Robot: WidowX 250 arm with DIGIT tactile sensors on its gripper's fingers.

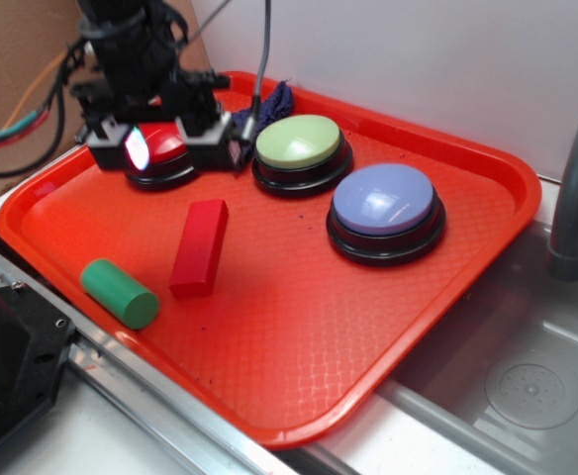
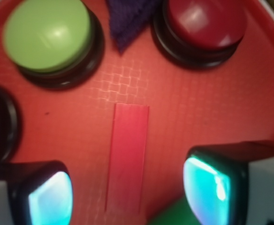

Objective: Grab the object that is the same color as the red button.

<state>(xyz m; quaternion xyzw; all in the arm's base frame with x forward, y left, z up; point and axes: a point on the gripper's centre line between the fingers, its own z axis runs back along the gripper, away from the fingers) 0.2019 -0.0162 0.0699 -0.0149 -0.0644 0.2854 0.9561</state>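
The gripper [image 2: 127, 192] has its jaws spread wide and holding nothing; in the wrist view the two pads [image 2: 50, 199] sit at the lower left and lower right of the frame, glowing teal, with a clear gap between them. In that gap lies the near end of the red block [image 2: 127, 154], a plain matte bar running up toward the centre of the frame, untouched by either pad. In the exterior view the gripper [image 1: 160, 139] hangs at the upper left, just over the red button [image 1: 158, 153], while the red block [image 1: 200, 247] lies flat left of centre on the red tray [image 1: 368, 336]. Just beside the block's lower end, at the lower left, lies the green cylinder [image 1: 121, 293] on its side. Right of the red button stands the pale green button [image 1: 301, 148], and further right the lavender button [image 1: 385, 208]. A dark blue cloth [image 1: 269, 104] sits bunched at the tray's far rim, behind the red and green buttons.
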